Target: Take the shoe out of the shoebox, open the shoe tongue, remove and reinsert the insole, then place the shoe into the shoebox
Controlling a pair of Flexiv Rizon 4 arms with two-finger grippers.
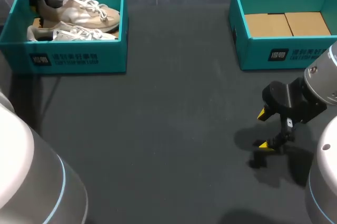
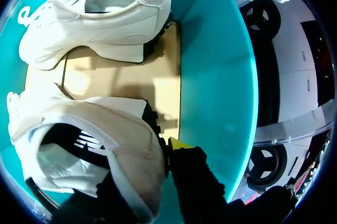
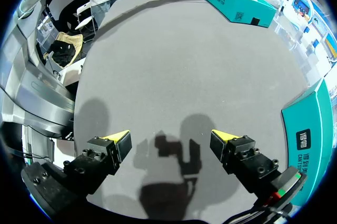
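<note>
Two cream sneakers lie in the teal shoebox (image 1: 79, 58) at the table's far left. My left gripper (image 1: 41, 2) stands over that box's back left corner, shut on the heel of the rear sneaker (image 1: 84, 13). In the left wrist view the heel collar of this sneaker (image 2: 105, 129) sits between the fingers of the left gripper (image 2: 145, 171): one yellow-tipped finger (image 2: 179, 144) outside, the other hidden inside the shoe. The second sneaker (image 2: 95, 18) lies ahead on the cardboard floor. My right gripper (image 1: 265, 129) hangs open over bare table, holding nothing.
A second teal box (image 1: 284, 55) with a bare cardboard floor stands at the far right, just behind my right arm; its wall (image 3: 305, 124) shows beside the right gripper (image 3: 171, 137). Dark tabletop (image 1: 168, 129) stretches between the boxes.
</note>
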